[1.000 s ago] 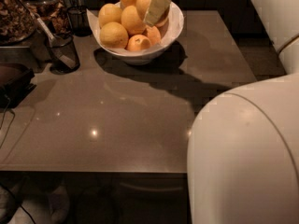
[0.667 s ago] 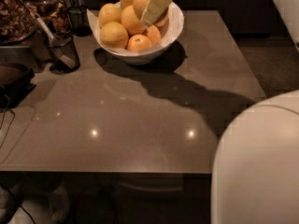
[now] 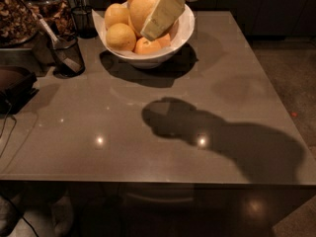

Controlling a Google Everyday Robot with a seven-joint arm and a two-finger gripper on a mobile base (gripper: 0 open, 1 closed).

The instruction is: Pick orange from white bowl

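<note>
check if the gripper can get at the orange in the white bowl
probably yes: the gripper is over the white bowl, holding an orange clear of the pile

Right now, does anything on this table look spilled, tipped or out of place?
Nothing stands out. The white bowl sits upright on the table, fruit piled inside, and the tool hangs over that fruit.
</note>
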